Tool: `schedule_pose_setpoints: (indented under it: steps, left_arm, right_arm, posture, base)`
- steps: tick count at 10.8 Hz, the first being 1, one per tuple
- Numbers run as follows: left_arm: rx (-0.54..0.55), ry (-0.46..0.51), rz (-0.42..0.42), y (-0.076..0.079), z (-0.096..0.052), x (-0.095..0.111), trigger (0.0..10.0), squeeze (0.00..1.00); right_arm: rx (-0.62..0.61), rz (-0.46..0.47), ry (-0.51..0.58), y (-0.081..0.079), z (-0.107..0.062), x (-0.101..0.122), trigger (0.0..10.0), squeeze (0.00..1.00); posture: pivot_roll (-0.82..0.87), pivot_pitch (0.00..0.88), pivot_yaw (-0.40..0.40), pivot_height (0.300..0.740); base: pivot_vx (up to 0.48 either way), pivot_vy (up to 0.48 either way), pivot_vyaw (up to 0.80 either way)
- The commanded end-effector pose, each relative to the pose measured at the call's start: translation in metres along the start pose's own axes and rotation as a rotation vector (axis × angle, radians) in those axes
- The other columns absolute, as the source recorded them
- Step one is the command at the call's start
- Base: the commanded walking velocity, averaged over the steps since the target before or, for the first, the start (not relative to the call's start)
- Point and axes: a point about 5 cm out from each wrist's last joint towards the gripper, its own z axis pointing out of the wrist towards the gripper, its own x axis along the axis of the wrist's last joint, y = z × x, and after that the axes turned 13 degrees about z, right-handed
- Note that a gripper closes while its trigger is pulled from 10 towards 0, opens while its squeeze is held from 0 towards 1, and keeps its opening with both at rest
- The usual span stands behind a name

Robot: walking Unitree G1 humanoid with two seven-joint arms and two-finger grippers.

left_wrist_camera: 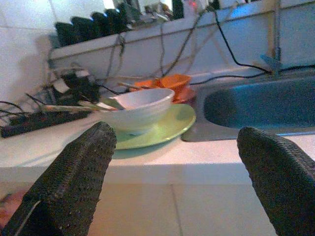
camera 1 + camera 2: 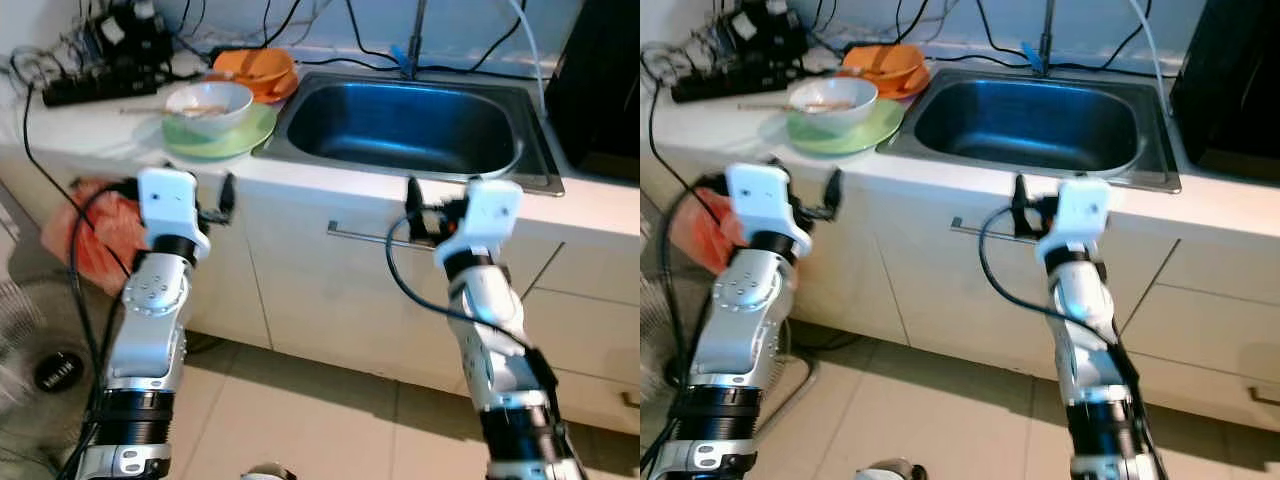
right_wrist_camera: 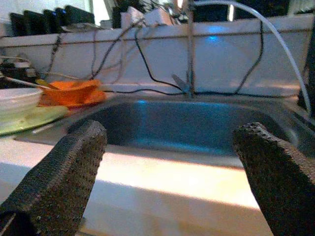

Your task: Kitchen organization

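A white bowl [image 2: 208, 103] with utensils in it sits on a light green plate [image 2: 225, 137] on the counter, left of the steel sink [image 2: 405, 125]. Orange dishes [image 2: 258, 72] are stacked behind the plate. My left gripper [image 2: 220, 200] is open, held a little above counter height in front of the plate; in the left wrist view its fingers [image 1: 83, 172] frame the bowl [image 1: 140, 107]. My right gripper [image 2: 414, 205] is also open, level with the counter edge in front of the sink basin [image 3: 187, 125]. Neither holds anything.
A black power strip [image 2: 95, 90] with tangled cables lies at the counter's back left. A faucet [image 2: 415, 40] stands behind the sink, a dark appliance [image 2: 600, 80] to its right. Below are white cabinets with a bar handle [image 2: 360, 237], a red bag [image 2: 95, 235], a fan [image 2: 40, 340].
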Motion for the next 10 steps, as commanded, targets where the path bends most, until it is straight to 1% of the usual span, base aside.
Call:
schedule_pose_setpoints:
  steps: [1, 3, 5, 7, 8, 10]
  left_arm:
    - [-0.013, 0.004, -0.007, 0.001, 0.005, 0.003, 10.0, 0.00]
    - [-0.018, -0.005, -0.008, 0.006, 0.004, 0.000, 10.0, 0.00]
    - [-0.012, -0.025, -0.035, 0.009, 0.002, -0.005, 10.0, 0.00]
    - [-0.017, -0.040, -0.079, 0.020, 0.001, -0.010, 10.0, 0.00]
    - [-0.022, -0.040, -0.084, 0.022, 0.001, -0.011, 10.0, 0.00]
    - [-0.045, -0.040, -0.099, 0.031, 0.005, -0.011, 10.0, 0.00]
  right_arm:
    - [-0.015, 0.003, 0.018, 0.000, 0.001, 0.002, 10.0, 0.00]
    - [-0.021, -0.008, 0.025, 0.002, 0.002, 0.003, 10.0, 0.00]
    - [-0.005, -0.032, 0.036, 0.004, 0.004, 0.010, 10.0, 0.00]
    - [-0.006, -0.063, 0.044, 0.011, 0.004, 0.017, 10.0, 0.00]
    - [-0.009, -0.066, 0.046, 0.012, 0.004, 0.018, 10.0, 0.00]
    - [-0.027, -0.090, 0.055, 0.017, 0.000, 0.023, 10.0, 0.00]
  posture:
    - [0.21, 0.000, 0.100, 0.740]
    - [0.21, 0.000, 0.094, 0.740]
    - [0.19, 0.000, 0.058, 0.740]
    - [0.16, 0.000, 0.044, 0.740]
    - [0.15, 0.000, 0.044, 0.740]
    - [0.11, 0.000, 0.045, 0.740]
  base:
    - [0.000, 0.000, 0.00]
    - [0.000, 0.000, 0.00]
    - [0.000, 0.000, 0.00]
    - [0.000, 0.000, 0.00]
    - [0.000, 0.000, 0.00]
    - [0.000, 0.000, 0.00]
